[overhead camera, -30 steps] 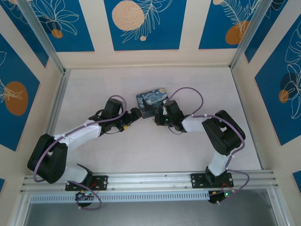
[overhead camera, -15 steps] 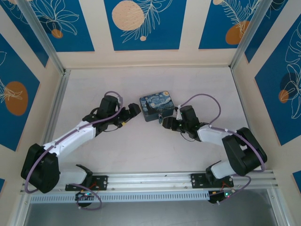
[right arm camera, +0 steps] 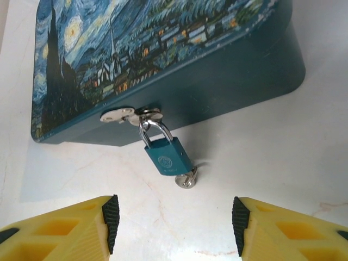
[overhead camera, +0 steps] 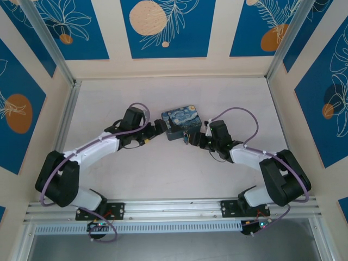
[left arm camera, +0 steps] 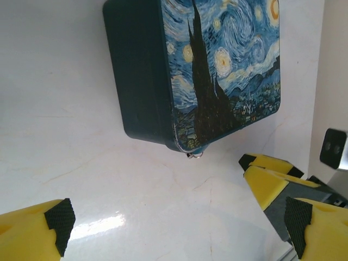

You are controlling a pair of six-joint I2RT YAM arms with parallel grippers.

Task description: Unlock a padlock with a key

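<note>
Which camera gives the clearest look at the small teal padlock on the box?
Right wrist: the padlock hangs full-face from the box, shackle plain, a silvery key at its base. Left wrist catches a metal glint below the box corner; top external, a tiny dark speck at the box's near side.

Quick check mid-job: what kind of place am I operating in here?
Probably a purpose-built robot test booth: printed blue wall panels, aluminium frame posts, and a white tabletop with an arm-mounting rail.
</note>
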